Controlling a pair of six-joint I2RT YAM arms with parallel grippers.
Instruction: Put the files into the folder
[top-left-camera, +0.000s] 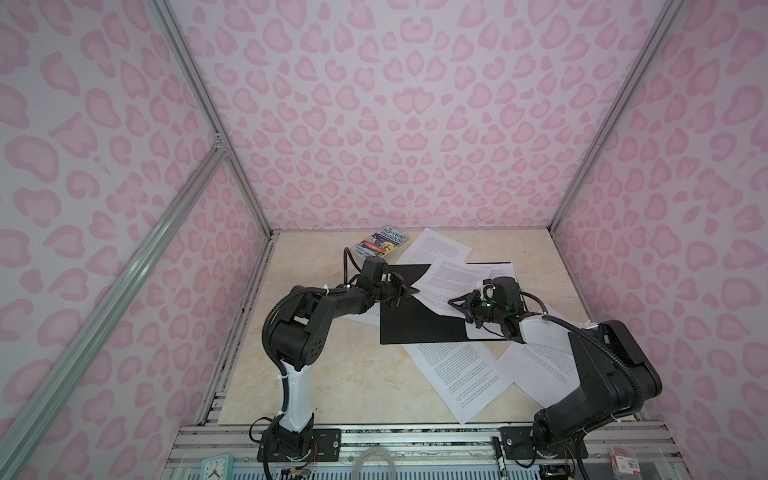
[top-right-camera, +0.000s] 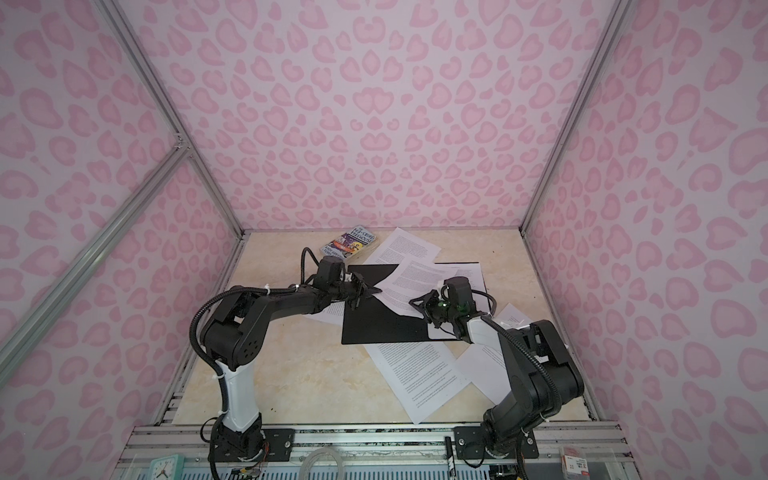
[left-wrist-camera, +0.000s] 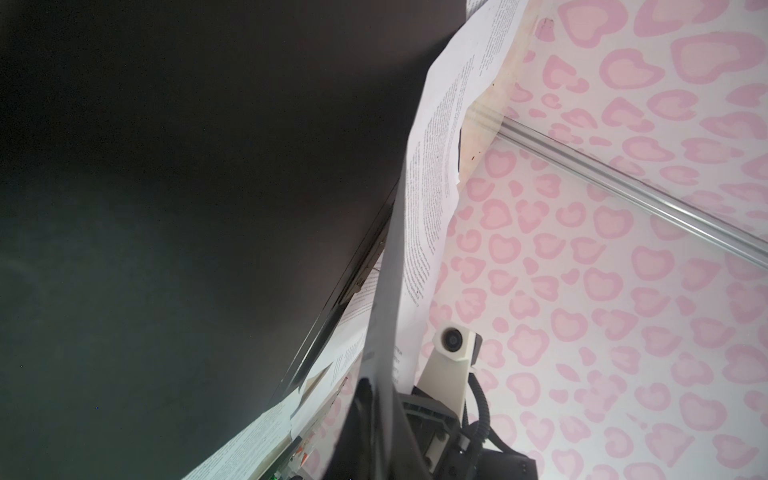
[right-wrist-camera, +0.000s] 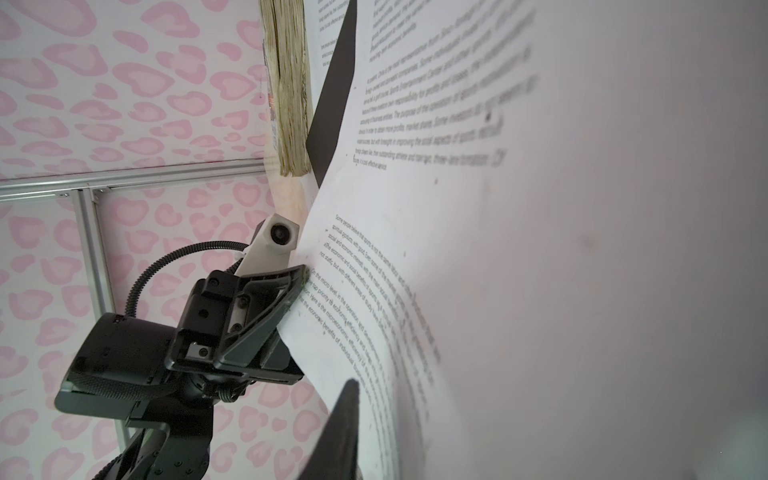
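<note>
The folder (top-left-camera: 419, 328) (top-right-camera: 382, 328) lies open at mid-table, black inside up. One of the files, a printed sheet (top-left-camera: 449, 276) (top-right-camera: 411, 278), hangs slightly bowed over it between both grippers. My left gripper (top-left-camera: 409, 292) (top-right-camera: 372, 292) is shut on the sheet's left edge; in the right wrist view its fingertips (right-wrist-camera: 299, 282) pinch that edge. My right gripper (top-left-camera: 454, 302) (top-right-camera: 415, 302) is closing on the near right corner. One black finger (right-wrist-camera: 340, 428) lies against the sheet (right-wrist-camera: 457, 249) and the other is hidden behind the paper.
More printed sheets lie around: one in front of the folder (top-left-camera: 453, 374), one under my right arm (top-left-camera: 536, 365), one at the back (top-left-camera: 440, 245). A colourful paperback book (top-left-camera: 382, 243) (top-right-camera: 347, 243) sits at the back left. Pink patterned walls enclose the table.
</note>
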